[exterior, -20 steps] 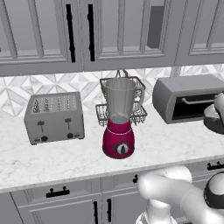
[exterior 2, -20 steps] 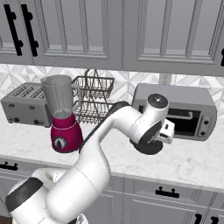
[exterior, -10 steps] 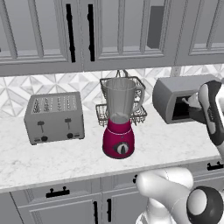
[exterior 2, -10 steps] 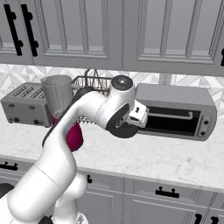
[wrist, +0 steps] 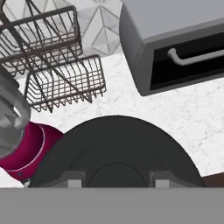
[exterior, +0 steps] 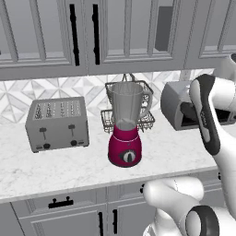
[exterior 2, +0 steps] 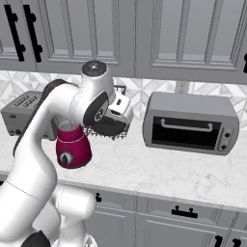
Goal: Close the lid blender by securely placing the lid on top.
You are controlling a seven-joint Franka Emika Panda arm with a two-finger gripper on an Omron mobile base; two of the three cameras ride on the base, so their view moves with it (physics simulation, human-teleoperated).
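gripper (wrist: pixel 117 181) apparently carried lid (wrist: pixel 116 151) nearer blender (exterior: pixel 125 124).

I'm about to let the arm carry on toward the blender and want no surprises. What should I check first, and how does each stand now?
1. Lid held in the gripper: ok, it sits right at the fingers.
2. Blender upright: ok.
3. Jar mouth uncovered: ok.
4. Lid centred over the jar: not ok, it is off to one side.
5. Wire basket clear of the path: cannot tell.

Grey cabinets (exterior: pixel 83 32) above a white marble counter (exterior: pixel 55 168), patterned tile backsplash (exterior: pixel 18 99).
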